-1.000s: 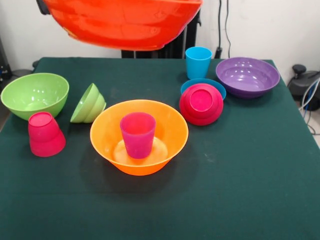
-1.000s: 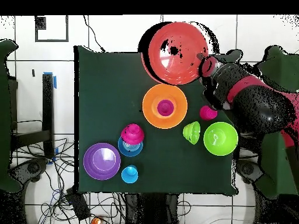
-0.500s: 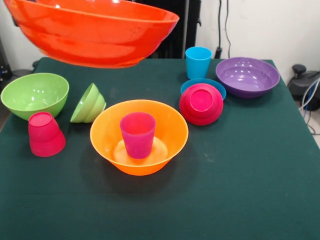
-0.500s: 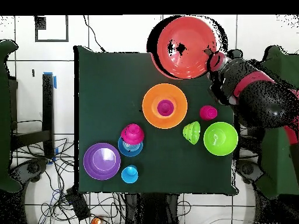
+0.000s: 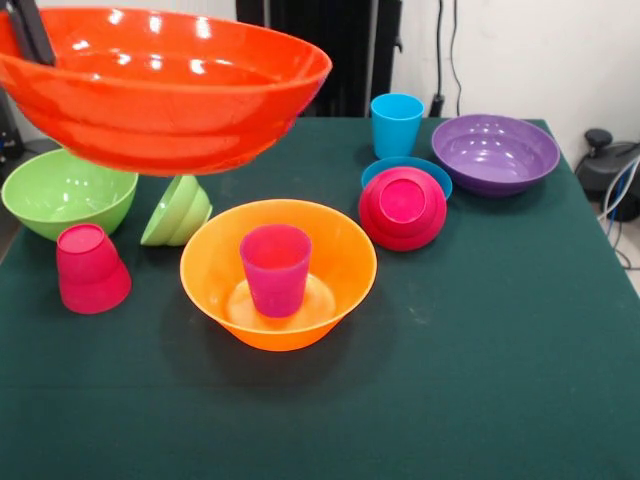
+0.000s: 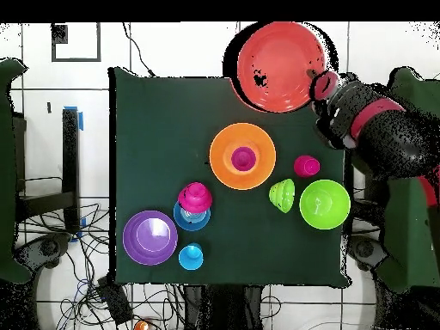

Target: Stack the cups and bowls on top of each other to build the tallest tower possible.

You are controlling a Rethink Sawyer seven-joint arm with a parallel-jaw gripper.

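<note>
Currently gripper [image 5: 28, 35] clamps the far-left rim of the red-orange bowl [image 5: 160, 85], held high, upright. The orange bowl [image 5: 335, 262] with magenta cup [image 5: 275, 268] sits lower, right and farther away.

Lighting evenly and brightly from above, leaving white glints on the red-orange bowl [image 5: 160, 85] and soft shadows on the table [image 5: 480, 350].
</note>
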